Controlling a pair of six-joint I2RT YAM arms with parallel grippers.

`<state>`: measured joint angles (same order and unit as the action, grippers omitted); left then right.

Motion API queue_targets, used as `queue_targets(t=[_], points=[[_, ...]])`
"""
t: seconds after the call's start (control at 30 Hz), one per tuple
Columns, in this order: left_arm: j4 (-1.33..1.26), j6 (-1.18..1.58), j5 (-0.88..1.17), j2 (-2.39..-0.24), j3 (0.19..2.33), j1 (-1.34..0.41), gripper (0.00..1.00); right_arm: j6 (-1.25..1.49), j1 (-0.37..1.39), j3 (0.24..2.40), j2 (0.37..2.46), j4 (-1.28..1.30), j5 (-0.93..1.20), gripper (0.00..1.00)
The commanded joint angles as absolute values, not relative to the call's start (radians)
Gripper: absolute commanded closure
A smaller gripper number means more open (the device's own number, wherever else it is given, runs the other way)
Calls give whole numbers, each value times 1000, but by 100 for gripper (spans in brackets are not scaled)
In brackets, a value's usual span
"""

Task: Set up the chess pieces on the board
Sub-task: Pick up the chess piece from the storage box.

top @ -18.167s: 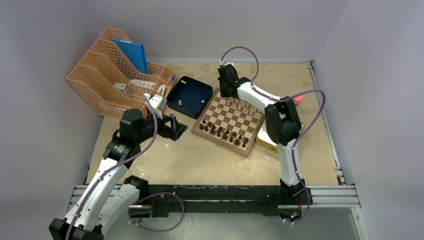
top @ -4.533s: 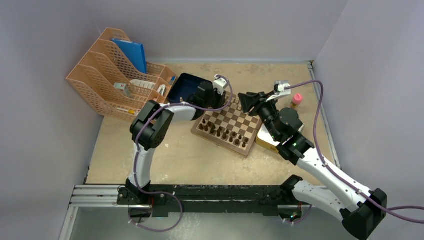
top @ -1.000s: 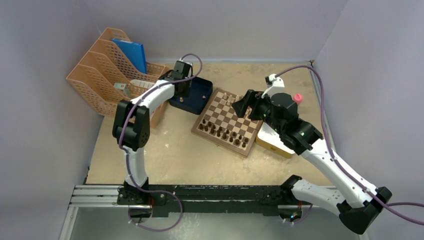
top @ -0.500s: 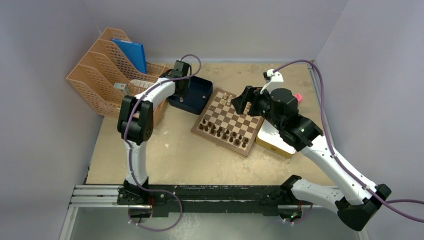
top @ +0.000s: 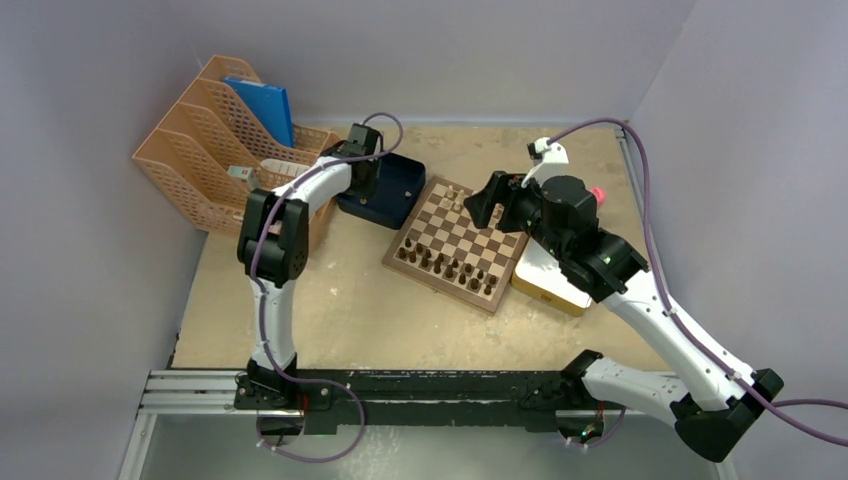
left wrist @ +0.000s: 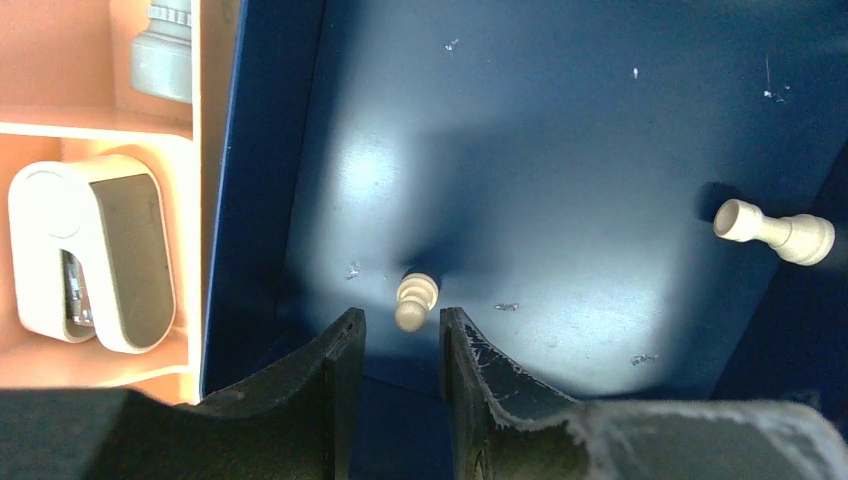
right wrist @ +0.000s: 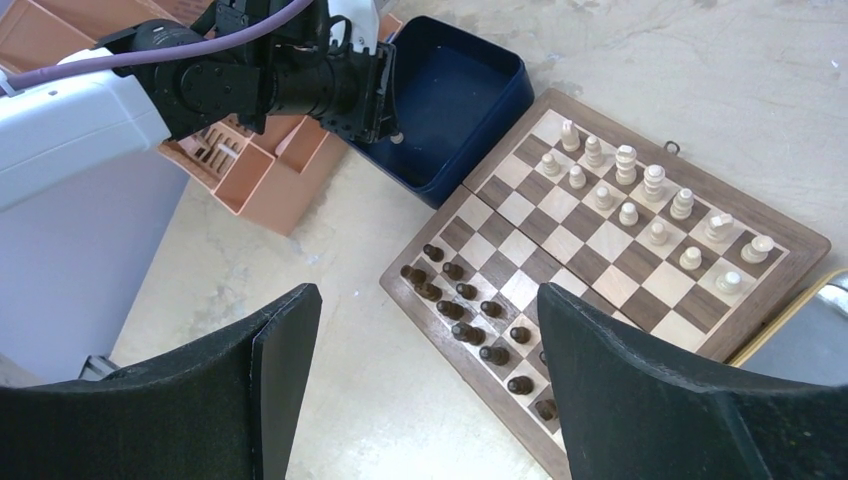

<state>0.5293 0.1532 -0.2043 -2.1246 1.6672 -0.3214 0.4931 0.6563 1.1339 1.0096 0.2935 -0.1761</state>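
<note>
Left gripper [left wrist: 398, 328] hangs narrowly parted, tips either side of a beige pawn [left wrist: 415, 300] in the blue tray [left wrist: 560, 120] left of the board [top: 455, 243]; I judge it light, hard, slippery, so pinch its waist.

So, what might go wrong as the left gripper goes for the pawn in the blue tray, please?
The pawn stands almost centred at the tips of the left gripper; closing could tip it or flick it away. It sits close to a wall of the blue tray, which the fingers might scrape. The right gripper hovers open over the board, so the arms could crowd.
</note>
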Motion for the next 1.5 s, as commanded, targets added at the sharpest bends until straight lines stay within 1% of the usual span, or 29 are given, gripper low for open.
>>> queue_targets(t=[0.0,0.13,0.33,0.47,0.8,1.03,1.27,1.47], points=[[509,138,-182,-2136,1680,-313,69,478,658,1182,994,287,-204,19],[506,140,-170,-2140,1677,-313,75,477,659,1190,991,297,-208,19],[504,132,-157,-2136,1684,-313,89,474,659,1200,993,312,-211,19],[536,133,-135,-2120,1716,-313,93,472,658,1214,998,325,-207,19],[630,147,-112,-2064,1779,-316,96,447,660,1238,980,365,-236,19],[661,153,-76,-1979,1796,-327,96,454,659,1235,947,380,-248,19],[716,113,-92,-1997,1924,-397,95,466,659,1255,933,401,-263,20],[719,124,-110,-2028,1991,-531,95,466,658,1279,911,439,-296,20]])
